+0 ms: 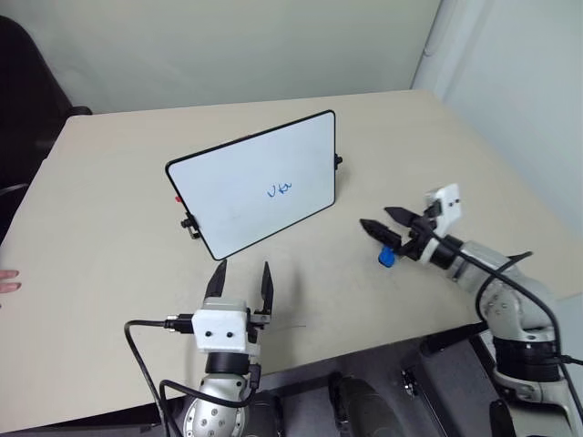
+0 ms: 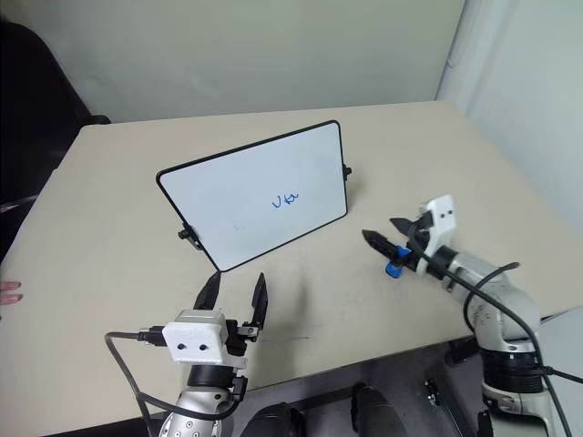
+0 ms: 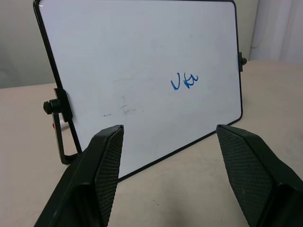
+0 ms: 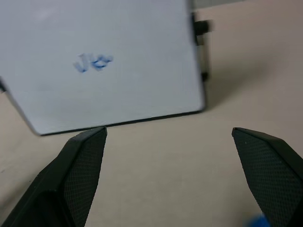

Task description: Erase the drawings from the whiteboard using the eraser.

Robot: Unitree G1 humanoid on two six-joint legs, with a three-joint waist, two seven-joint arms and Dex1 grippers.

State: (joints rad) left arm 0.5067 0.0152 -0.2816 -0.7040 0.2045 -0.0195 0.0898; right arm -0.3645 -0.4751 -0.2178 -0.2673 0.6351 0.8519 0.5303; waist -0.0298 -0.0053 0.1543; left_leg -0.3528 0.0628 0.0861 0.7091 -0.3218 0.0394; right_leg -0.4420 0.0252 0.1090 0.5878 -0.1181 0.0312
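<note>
- Closest to the head camera is the left gripper (image 1: 242,278), low over the near part of the table (image 1: 109,191). Both black fingers point up toward the board, spread well apart with nothing between them. It's touching nothing, just empty air and tabletop.
- Left wrist view backs that up: the two textured pads (image 3: 109,163) stand wide, and through the gap you look straight at the whiteboard (image 3: 142,71).
- Right gripper (image 1: 385,225) is out over the table's right side, aimed across toward the board. Its fingers are splayed wide too, and it isn't holding anything.
- The eraser (image 1: 386,258), a tiny bright blue block, sits on the table right under or just beside the right gripper's lower finger. Can't honestly tell whether the finger touches it, but it isn't pinched between the two. A sliver of blue peeks in at the corner of the right wrist view, next to one finger.
- The whiteboard stands propped on its little black clip feet, tilted back, mid-table, its lower near corner close to the left gripper's fingertips and well apart from the right gripper.
- The drawings (image 1: 279,189) are a small blue scribble right of the board's centre, fully intact.
- At the far left table edge, some fingertips of a person's hand (image 1: 7,280) rest on the surface.
</note>
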